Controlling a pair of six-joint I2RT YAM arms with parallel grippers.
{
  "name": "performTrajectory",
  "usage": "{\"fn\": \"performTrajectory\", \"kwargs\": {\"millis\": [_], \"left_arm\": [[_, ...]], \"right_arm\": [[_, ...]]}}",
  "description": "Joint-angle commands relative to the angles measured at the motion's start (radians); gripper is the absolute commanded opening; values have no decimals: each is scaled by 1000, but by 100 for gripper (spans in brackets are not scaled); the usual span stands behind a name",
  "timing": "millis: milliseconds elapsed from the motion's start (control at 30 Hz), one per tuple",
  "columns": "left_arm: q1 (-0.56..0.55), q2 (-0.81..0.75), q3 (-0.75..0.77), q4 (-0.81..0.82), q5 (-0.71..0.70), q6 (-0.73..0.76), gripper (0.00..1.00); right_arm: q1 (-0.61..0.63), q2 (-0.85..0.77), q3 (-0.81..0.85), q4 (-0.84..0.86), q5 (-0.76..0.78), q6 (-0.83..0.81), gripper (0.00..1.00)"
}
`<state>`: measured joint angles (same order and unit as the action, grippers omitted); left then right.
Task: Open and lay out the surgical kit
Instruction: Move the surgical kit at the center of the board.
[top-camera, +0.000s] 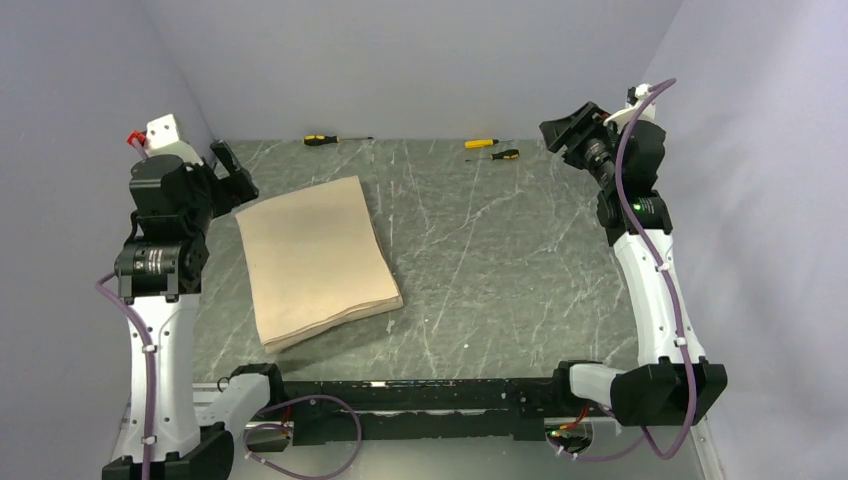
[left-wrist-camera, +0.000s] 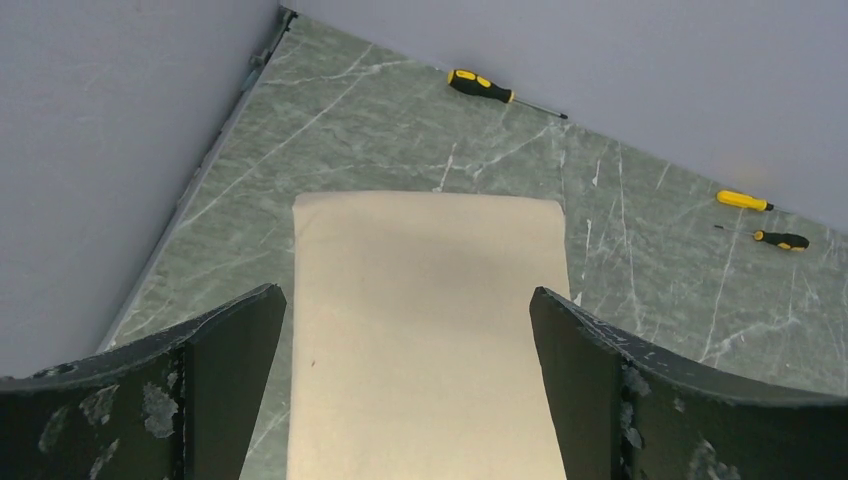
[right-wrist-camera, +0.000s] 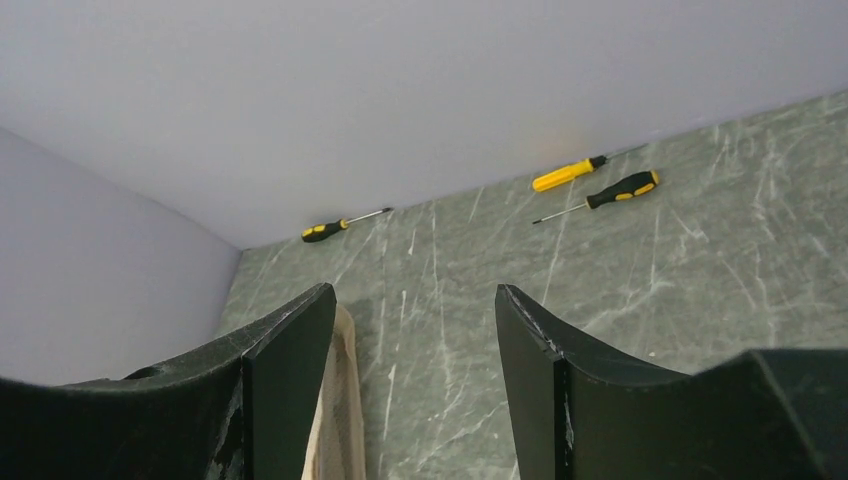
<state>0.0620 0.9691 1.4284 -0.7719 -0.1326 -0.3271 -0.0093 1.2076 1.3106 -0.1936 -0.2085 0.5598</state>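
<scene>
a: left side?
b: left gripper (top-camera: 234, 172) is up off the table (top-camera: 500, 270) at the far left. jaws spread wide, nothing between them. it hangs just beside the far-left corner of the wrap cloth (top-camera: 315, 255), not touching it.
a: where's the kit?
b: wrap cloth lies flat on the left half of the table, folded into a thick beige rectangle, turned a little off square. the left wrist view looks down along it, with the cloth showing between the fingers.
a: middle?
b: along the back wall there's a lone screwdriver (top-camera: 322, 140) left of centre. right of centre, a yellow screwdriver (top-camera: 480, 144) and a black-handled screwdriver (top-camera: 506, 155) sit just beside each other. all well apart from the cloth.
a: right?
b: right gripper (top-camera: 575, 128) is raised at the far-right corner, well apart from the cloth. jaws parted, less than the left, pinching nothing. its wrist view catches a strip of cloth low by one finger.
</scene>
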Motion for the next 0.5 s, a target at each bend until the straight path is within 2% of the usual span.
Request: {"fn": "performTrajectory", "kwargs": {"millis": [0,133,233,400,467], "left_arm": [[-1,-41,-32,18,-51,-11,99],[-1,-67,-165,-6,-32,15,99],[-1,-80,-251,-48,-60,-32,99],[1,-54,-279,-147,-217,-174,99],[4,-11,-266,-182,-228,-203,99]], "right_arm": [[5,17,-9,41,-44,41,64],[50,50,-24,41,-61,56,64],[76,78,-32,35,-67,61,63],[123,124,-45,7,-57,65,63],[144,156,-43,-12,-64,63,63]]}}
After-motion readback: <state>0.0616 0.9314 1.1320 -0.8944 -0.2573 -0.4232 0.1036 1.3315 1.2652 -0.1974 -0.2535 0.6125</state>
